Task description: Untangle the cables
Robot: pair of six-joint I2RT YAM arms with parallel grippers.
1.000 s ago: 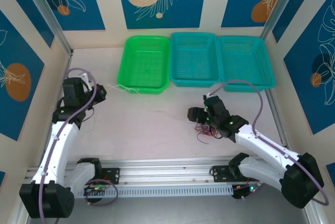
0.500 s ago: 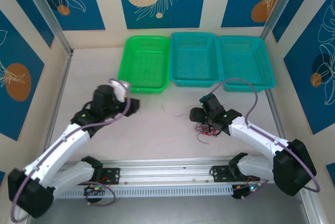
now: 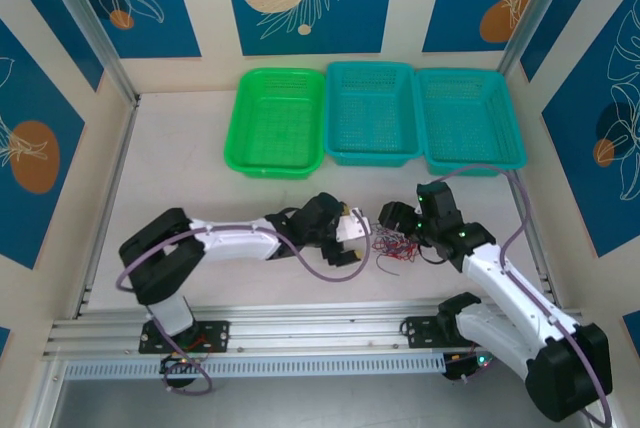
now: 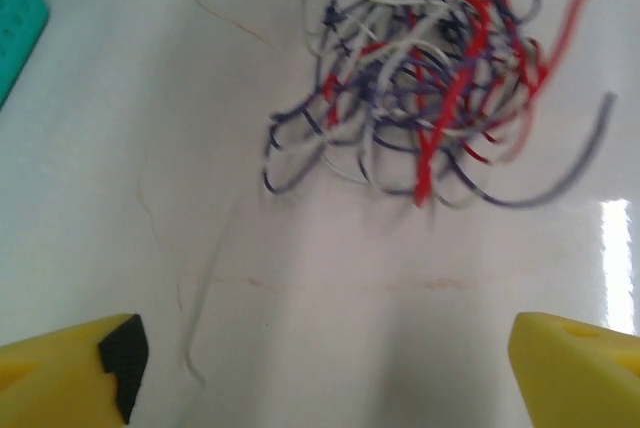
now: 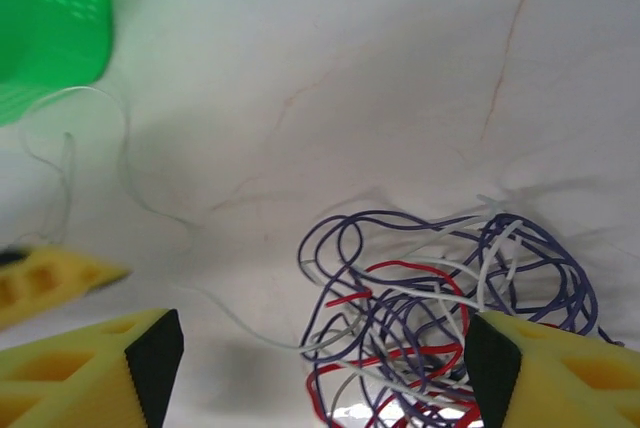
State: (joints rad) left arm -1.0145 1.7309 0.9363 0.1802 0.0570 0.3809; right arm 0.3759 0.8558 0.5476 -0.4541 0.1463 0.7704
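Cables (image 4: 430,68) in a tangled clump on table (image 3: 250,203), left gripper (image 4: 320,343) spread, right gripper (image 5: 320,353) spread, both near

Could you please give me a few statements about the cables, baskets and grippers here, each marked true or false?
1. The cables lie tangled on the table, outside every basket. True.
2. The left gripper is shut on a red cable. False: it is open, with the tangle ahead of it, untouched.
3. In the top view, the green basket stands left of the two teal baskets. True.
4. The right gripper is shut. False: it is open, close over the tangle.
5. Every cable is white. False: red, dark purple and white ones are mixed.
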